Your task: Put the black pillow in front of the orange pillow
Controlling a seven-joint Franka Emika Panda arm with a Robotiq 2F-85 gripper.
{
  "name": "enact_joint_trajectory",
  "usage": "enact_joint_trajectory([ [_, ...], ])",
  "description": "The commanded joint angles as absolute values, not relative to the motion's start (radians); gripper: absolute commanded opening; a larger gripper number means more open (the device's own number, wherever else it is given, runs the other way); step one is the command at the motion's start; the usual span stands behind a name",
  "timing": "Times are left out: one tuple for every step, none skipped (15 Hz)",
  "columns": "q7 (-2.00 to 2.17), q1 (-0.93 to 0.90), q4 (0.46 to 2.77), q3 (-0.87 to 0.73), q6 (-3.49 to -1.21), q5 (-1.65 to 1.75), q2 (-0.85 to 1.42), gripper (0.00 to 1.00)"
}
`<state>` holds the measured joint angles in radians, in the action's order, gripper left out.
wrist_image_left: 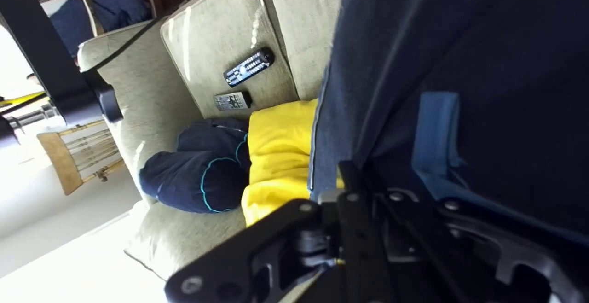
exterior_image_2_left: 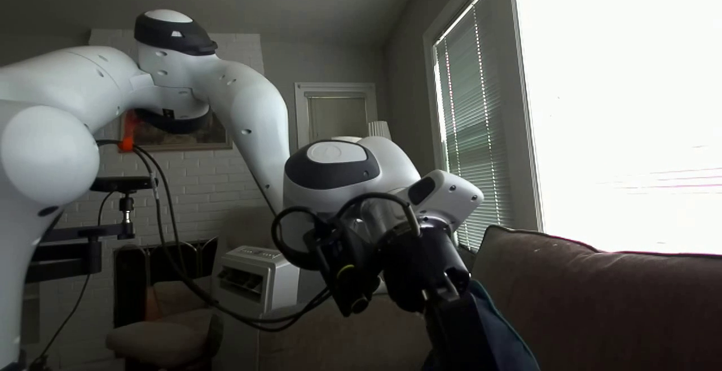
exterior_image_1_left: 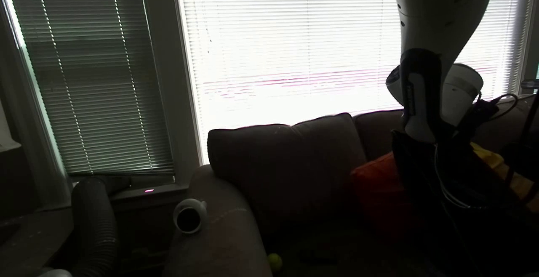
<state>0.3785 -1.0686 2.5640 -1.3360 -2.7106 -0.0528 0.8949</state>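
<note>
Your claw, nearest in the wrist view, pinches a fold of the black pillow, which looks dark navy and fills the right side. In an exterior view its dark shape hangs below your claw and hides part of the orange pillow; you cannot tell whether they touch. Farther off, you see the yellow pillow on the sofa, dark blue cushions just beside it, two remotes, and beyond them a wooden chair.
</note>
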Motion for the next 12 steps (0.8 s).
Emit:
enact_joint_trajectory([
  [0.475, -1.070, 2.532, -1.350, -2.715, -0.044, 1.049, 0.01],
  [0.500, -1.071, 2.523, -1.349, -2.705, -0.050, 1.080, 0.01],
  [0.519, -1.069, 2.511, -1.337, -2.695, -0.049, 1.113, 0.01],
  [0.532, -1.058, 2.494, -1.316, -2.680, -0.057, 1.120, 0.01],
  [0.536, -1.051, 2.481, -1.299, -2.668, -0.059, 1.129, 0.01],
  [0.533, -1.043, 2.468, -1.274, -2.662, -0.056, 1.129, 0.01],
  [0.539, -1.030, 2.456, -1.246, -2.679, -0.060, 1.131, 0.01],
  [0.559, -1.017, 2.443, -1.222, -2.720, -0.067, 1.154, 0.01],
  [0.583, -1.005, 2.427, -1.198, -2.749, -0.073, 1.179, 0.01],
  [0.614, -1.000, 2.410, -1.192, -2.788, -0.067, 1.224, 0.01],
  [0.635, -1.001, 2.393, -1.194, -2.809, -0.063, 1.262, 0.01],
  [0.649, -0.998, 2.378, -1.202, -2.824, -0.065, 1.289, 0.01],
])
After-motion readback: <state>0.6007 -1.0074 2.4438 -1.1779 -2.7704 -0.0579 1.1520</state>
